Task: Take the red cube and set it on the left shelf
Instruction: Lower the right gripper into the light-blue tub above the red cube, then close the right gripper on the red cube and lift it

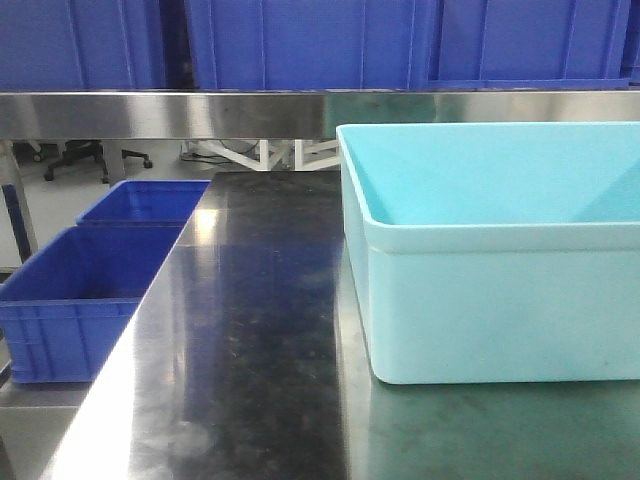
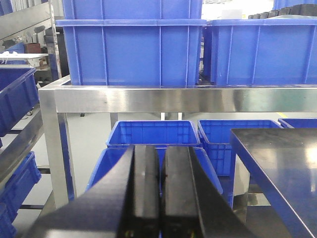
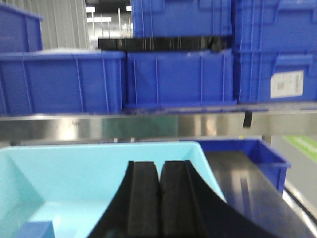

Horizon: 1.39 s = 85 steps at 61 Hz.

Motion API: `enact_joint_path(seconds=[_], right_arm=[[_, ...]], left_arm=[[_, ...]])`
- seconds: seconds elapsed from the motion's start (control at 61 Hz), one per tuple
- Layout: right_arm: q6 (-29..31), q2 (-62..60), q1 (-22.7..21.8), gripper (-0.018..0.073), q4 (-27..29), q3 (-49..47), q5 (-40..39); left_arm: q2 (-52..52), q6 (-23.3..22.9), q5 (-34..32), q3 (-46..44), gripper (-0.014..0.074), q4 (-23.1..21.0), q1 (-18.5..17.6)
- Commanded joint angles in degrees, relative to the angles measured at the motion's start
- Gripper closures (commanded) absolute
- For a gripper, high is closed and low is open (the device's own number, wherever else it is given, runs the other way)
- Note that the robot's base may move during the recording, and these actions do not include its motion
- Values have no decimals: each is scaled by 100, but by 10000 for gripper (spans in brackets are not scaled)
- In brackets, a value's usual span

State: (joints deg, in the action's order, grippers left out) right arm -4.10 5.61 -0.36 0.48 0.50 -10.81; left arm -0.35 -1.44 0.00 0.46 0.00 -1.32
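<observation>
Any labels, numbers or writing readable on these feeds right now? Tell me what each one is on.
No text is legible in any view.
White label on the blue crate, right side of the right wrist view: it is printed, but too blurred to read.
Green patch at the right edge of the same view, below the shelf: too blurred to tell if it carries text.
Front and left wrist views: no text.

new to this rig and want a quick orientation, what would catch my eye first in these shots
A big light-blue bin sits on the right of the dark steel table and fills much of the front view. Dark blue crates line the shelf above, and floor crates stand left of the table. The left gripper and right gripper are both shut on nothing, and no red cube shows.
</observation>
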Motion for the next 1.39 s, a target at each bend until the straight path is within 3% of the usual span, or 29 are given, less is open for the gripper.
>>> enact_joint_path(seconds=[0.0,0.475,0.885,1.016,1.18,1.246,1.377], right_arm=[[33,680,88,511,-48,-474,-582],[33,3713,151,511,-48,-3083,-459],[14,5815,151,494,724,-4966,2882],[14,6315,151,361,813,-5354,3501],[14,6841,151,18,872,-5635,4006],[14,7002,151,-28,877,-5662,4075],[14,7241,198,-28,895,-5674,4092]], left_arm=[[-82,1,-495,141,495,0,11],[-82,1,-495,141,495,0,11],[-82,1,-495,141,495,0,11],[-82,1,-495,141,495,0,11],[-82,1,-495,141,495,0,11],[-82,1,-495,141,495,0,11],[-82,1,-495,141,495,0,11]])
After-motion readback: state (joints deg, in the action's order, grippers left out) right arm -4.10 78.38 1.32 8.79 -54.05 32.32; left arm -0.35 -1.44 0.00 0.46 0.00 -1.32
